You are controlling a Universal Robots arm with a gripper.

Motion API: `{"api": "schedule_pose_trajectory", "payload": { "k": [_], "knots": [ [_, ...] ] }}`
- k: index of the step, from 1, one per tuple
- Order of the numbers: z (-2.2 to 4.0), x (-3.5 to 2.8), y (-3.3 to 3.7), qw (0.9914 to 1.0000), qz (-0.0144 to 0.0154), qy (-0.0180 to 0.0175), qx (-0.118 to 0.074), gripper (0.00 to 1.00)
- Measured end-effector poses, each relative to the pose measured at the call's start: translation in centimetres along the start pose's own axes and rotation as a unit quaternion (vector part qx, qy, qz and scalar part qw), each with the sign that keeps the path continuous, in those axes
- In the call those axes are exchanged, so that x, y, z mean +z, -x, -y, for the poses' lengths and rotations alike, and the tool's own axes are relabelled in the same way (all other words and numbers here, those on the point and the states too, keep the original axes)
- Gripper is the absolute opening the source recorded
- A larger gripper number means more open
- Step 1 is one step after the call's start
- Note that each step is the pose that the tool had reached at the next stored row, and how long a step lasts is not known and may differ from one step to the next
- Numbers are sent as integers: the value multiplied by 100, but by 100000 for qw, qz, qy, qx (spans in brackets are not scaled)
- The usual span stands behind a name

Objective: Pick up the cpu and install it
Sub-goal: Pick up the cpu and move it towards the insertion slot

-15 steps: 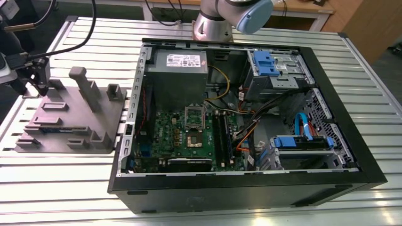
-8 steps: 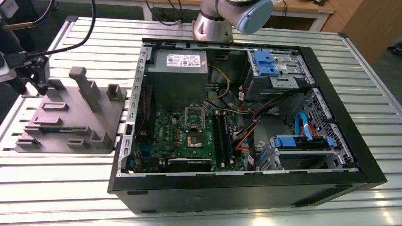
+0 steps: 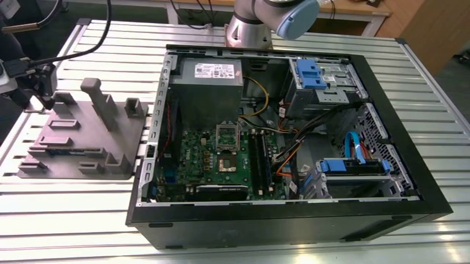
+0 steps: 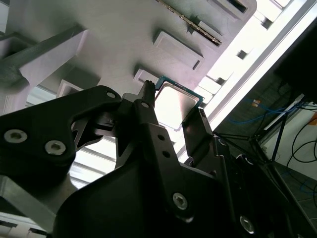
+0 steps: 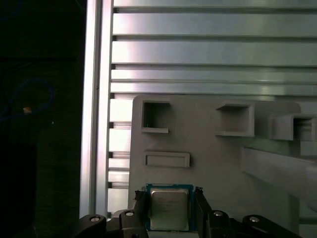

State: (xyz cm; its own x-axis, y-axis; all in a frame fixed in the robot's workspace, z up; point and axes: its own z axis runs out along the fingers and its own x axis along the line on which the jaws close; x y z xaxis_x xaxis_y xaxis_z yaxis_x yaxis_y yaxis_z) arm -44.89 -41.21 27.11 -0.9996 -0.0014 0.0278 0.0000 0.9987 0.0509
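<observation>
My gripper is clamped on the cpu by two opposite edges, over a corner of the grey tray. Past it runs the ribbed aluminium table, whose edge lies just beside the tray. The open computer case stands at the exterior view's right.
</observation>
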Motion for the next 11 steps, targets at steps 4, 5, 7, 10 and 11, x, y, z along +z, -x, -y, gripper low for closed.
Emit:
{"api": "schedule_pose_trajectory", "payload": {
  "k": [4,5,7,10,11],
  "knots": [
    [-10,-202,-6,100000,10,6,-2,47],
    [-10,-202,-5,100000,18,11,-2,47],
    [-10,-204,-6,100000,5,84,-5,47],
    [-11,-204,-6,100000,0,168,-3,47],
    [-11,-204,-6,100000,5,195,-6,47]
  ]
}}
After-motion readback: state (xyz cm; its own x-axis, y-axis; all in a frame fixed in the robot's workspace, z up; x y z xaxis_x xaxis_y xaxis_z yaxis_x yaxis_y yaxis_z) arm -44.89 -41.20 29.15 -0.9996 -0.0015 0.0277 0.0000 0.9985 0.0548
